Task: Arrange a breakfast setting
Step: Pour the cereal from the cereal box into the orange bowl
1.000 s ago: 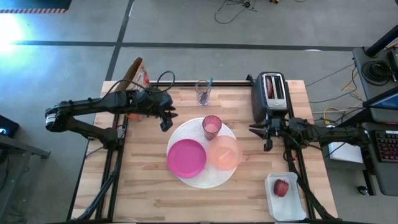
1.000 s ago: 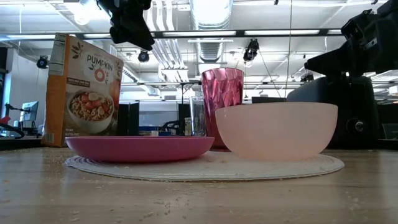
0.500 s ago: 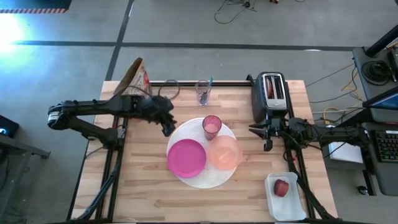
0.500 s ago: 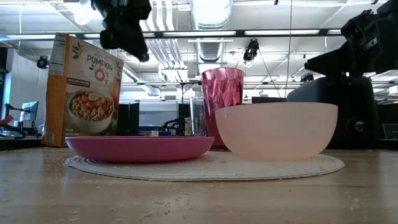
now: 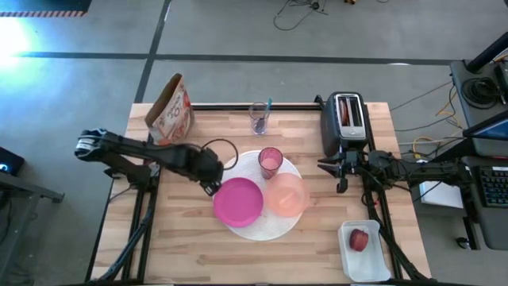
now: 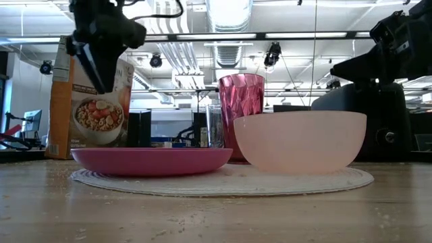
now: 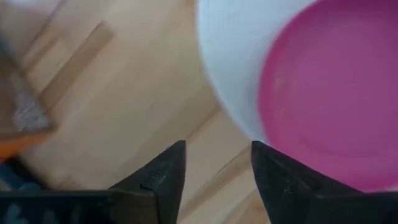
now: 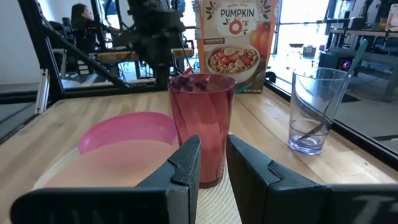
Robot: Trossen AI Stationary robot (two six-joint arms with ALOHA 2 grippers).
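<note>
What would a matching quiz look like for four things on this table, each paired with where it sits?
1. magenta plate
2. red fruit
3. spoon
4. cereal box

A. in a white tray at the table's corner
B. standing in a clear glass
C. on the round white placemat
D. upright at the table's far left edge

Pairs: 1-C, 2-A, 3-B, 4-D

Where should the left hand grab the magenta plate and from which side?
Probably at its rim on the side facing the left hand, which hovers open just off that edge. The magenta plate lies flat and shallow on the round white placemat, so only the thin raised rim offers a pinch; the peach bowl crowds its far side.
</note>
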